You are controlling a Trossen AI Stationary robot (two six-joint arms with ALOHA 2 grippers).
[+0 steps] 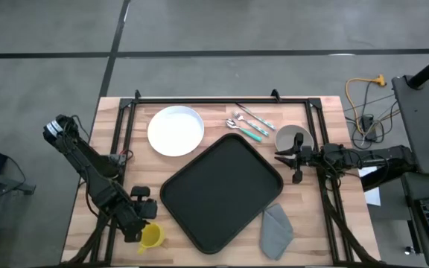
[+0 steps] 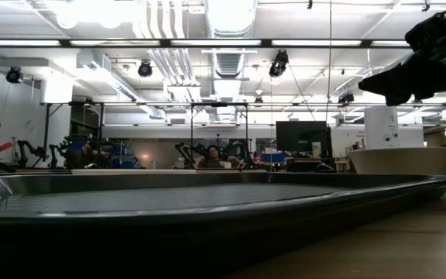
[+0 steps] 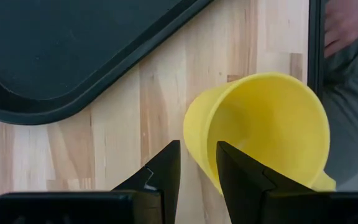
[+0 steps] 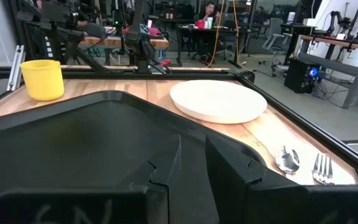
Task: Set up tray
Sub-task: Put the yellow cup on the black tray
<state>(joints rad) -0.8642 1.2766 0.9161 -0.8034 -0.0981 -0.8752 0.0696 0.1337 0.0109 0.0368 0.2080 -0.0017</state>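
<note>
Wooden counter (image 1: 319,223), black-railed, over grey floor. Left hand (image 1: 141,223) sits at the near-left corner, fingers part open above the yellow cup. Mid-counter lies the tray (image 1: 220,191) (turned askew), bare wood around it. Right hand (image 1: 283,157) hovers at its right edge, fingers slightly apart, empty.

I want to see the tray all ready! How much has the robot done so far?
Little is done: the tray lies bare. The left gripper is open above the yellow cup beside the tray. The right gripper hovers at the tray's other side. Plate, cutlery, bowl and napkin are left.
</note>
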